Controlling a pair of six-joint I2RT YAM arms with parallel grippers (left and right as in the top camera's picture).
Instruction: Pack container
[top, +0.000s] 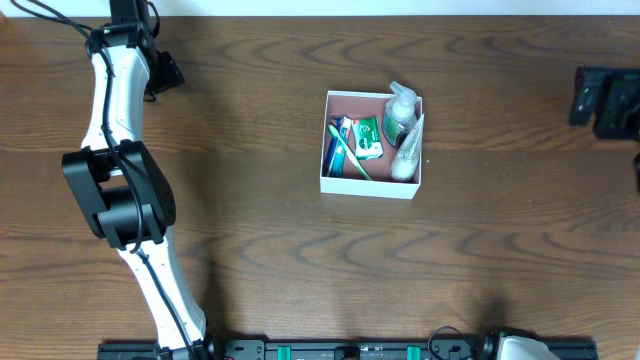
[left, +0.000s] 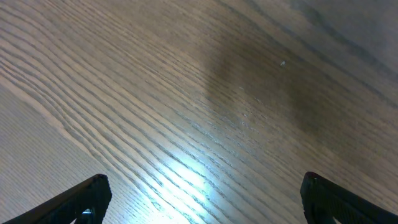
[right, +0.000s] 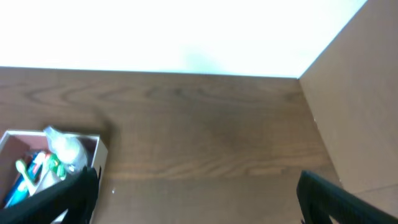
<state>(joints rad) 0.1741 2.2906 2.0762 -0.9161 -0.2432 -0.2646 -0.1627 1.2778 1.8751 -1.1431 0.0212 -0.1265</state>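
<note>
Holding the left jaws wide apart and gripping nothing, with dark fingertips (left: 90, 198) poking in at the two lower corners of the left wrist view. Hovering over bare wood-grain table (left: 186, 93), with a bright patch of glare lying between the tips.

Holding the right jaws wide apart as well, also gripping nothing, with only dark tips showing at the lower corners of the right wrist view. Facing across the table toward a white wall (right: 186, 31), with a brown panel (right: 354, 93) rising on the right. Catching the container (right: 101, 151) at the lower left of that view, partly hidden behind one tip and lying outside the gap of the jaws.

Seen from overhead, sitting near the middle of the table, white-walled and pinkish inside, already carrying toiletries. Holding a clear bottle with a pump top (top: 400, 108) in the far right corner. Holding a white tube (top: 408, 158) along the right wall, just beside the bottle. Holding a green packet (top: 368, 137) in the middle and a green toothbrush (top: 352, 156) lying slantwise on the left side, with something blue beside it, too small to tell.

Reaching up the left side of the table with the white-and-black left arm (top: 120, 180), well apart from the container. Showing only a dark part of the right arm (top: 605, 100) at the far right edge, also well apart from it.
</note>
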